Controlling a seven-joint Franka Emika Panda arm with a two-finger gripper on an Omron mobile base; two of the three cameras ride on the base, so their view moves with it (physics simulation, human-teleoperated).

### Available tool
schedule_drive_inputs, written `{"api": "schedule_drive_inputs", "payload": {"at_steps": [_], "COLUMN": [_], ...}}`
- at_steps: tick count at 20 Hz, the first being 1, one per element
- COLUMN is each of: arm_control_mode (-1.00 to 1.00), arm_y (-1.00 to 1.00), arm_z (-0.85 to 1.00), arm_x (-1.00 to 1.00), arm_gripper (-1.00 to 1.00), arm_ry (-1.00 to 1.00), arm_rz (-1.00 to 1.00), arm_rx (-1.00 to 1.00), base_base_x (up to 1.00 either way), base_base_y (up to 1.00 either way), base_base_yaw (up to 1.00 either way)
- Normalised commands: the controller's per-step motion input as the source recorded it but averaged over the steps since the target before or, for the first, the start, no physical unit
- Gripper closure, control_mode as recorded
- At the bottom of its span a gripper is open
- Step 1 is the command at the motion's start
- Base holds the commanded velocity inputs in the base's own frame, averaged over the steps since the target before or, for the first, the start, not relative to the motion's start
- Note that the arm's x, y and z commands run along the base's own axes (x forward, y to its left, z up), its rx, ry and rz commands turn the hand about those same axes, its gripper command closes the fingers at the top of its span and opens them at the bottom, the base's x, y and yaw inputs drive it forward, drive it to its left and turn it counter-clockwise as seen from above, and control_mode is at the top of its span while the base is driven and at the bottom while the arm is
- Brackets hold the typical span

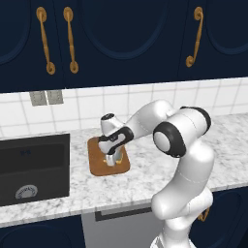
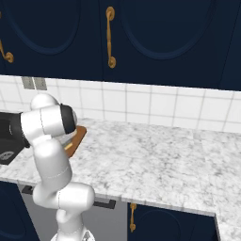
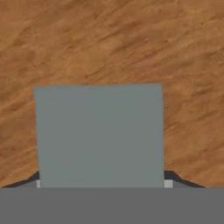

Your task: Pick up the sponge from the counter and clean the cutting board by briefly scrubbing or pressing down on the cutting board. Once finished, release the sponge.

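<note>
The brown wooden cutting board (image 1: 97, 168) lies on the speckled counter (image 1: 155, 179) just right of the sink; one of its corners shows past the arm in the right base view (image 2: 78, 138). My gripper (image 1: 111, 160) points straight down onto the board's middle. The sponge (image 3: 99, 135) sits between the fingers with its grey-green top facing the hand camera, and a sliver of its yellow body (image 1: 107, 159) shows at the fingertips. It rests flat on the board (image 3: 109, 43), wood grain all around it. The dark fingertips (image 3: 181, 180) hug the sponge's two sides.
A black sink basin (image 1: 31, 167) is set into the counter left of the board. Two wall outlets (image 1: 46, 98) sit on the white tiles, with dark blue cabinets overhead. The counter (image 2: 150, 160) runs wide to the right.
</note>
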Motion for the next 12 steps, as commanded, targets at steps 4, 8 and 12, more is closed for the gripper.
{"api": "schedule_drive_inputs", "payload": {"at_steps": [4, 8, 12], "arm_control_mode": [-1.00, -1.00, -1.00], "arm_y": [0.24, 0.58, 0.64], "arm_z": [-0.40, -0.06, 0.00], "arm_x": [0.23, 0.14, 0.00], "arm_gripper": [1.00, 1.00, 1.00], "arm_ry": [0.00, 0.00, 0.00], "arm_rz": [0.00, 0.00, 0.00], "arm_rx": [-0.08, 0.00, 0.00], "base_base_x": [0.00, 0.00, 0.00], "base_base_y": [0.00, 0.00, 0.00], "base_base_yaw": [0.00, 0.00, 0.00]}}
